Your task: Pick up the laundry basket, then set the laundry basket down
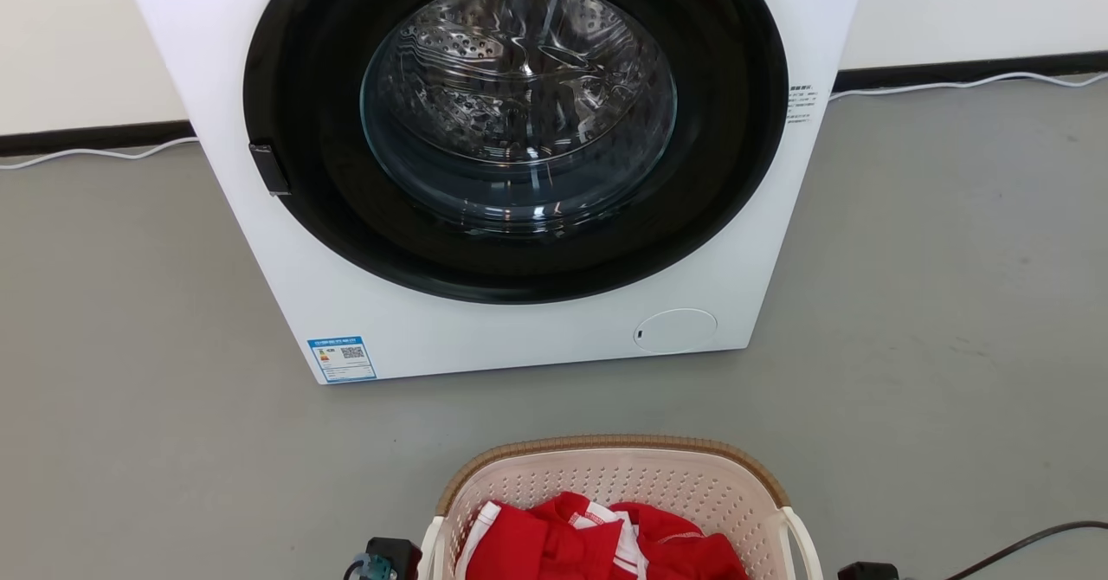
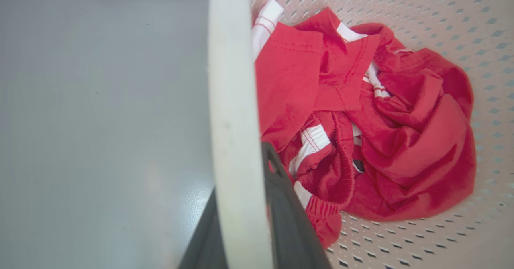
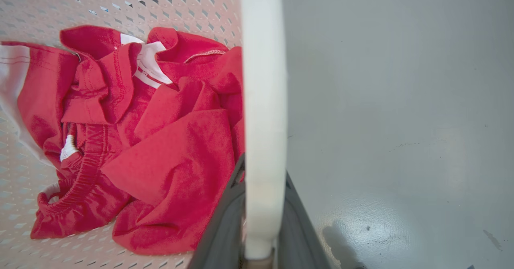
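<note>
The laundry basket (image 1: 606,480), cream perforated plastic with a brown woven rim, stands at the bottom middle of the head view, before the washing machine. Red and white clothes (image 1: 597,545) lie in it. In the left wrist view my left gripper (image 2: 241,180) is shut on the basket's white left handle (image 2: 231,80), which runs up between the two dark fingers. My right gripper (image 3: 263,172) is likewise shut on the white right handle (image 3: 263,80). The dark gripper bodies peek in beside the basket at the head view's bottom edge. Whether the basket touches the floor I cannot tell.
A white front-loading washing machine (image 1: 519,338) with its round door shut stands just beyond the basket. A white cable (image 1: 952,85) runs along the wall's dark skirting. A black cable (image 1: 1030,538) hangs above the grey floor at the lower right.
</note>
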Controlling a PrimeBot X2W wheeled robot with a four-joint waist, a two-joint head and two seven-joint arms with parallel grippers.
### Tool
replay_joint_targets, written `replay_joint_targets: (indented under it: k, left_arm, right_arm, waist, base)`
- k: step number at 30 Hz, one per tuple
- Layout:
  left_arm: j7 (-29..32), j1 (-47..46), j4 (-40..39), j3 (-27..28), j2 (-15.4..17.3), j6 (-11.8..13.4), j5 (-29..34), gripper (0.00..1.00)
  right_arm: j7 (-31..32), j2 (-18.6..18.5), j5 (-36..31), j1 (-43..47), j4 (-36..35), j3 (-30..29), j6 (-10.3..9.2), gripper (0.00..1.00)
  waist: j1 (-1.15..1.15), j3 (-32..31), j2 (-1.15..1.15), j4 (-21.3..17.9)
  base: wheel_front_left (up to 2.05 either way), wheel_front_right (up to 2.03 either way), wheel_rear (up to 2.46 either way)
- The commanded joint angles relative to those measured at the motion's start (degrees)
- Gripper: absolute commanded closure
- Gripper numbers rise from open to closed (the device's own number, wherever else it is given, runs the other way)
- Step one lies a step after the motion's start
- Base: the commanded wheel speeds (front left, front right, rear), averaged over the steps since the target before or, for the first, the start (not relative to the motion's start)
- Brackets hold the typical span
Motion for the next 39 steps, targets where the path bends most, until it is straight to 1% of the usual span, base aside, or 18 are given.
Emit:
replay_joint_targets:
  k: [1, 39]
  left_arm:
    - [-0.3, -0.8, 0.8, 0.7, 4.4, -0.9, -0.2, 1.0]
    - [-1.7, -1.8, 1.8, -2.0, 4.1, -0.9, -3.2, 1.0]
  right_arm:
    - [-0.4, -4.2, -0.3, 0.2, 1.3, 0.5, -0.77, 1.0]
    - [-0.4, -4.2, -1.1, 0.2, 1.3, -0.1, -0.77, 1.0]
  waist:
    - [0.0, -0.2, 0.0, 0.1]
    - [0.0, -0.6, 0.0, 1.7]
  base:
    - [0.0, 0.0, 0.0]
    - [0.0, 0.0, 0.0]
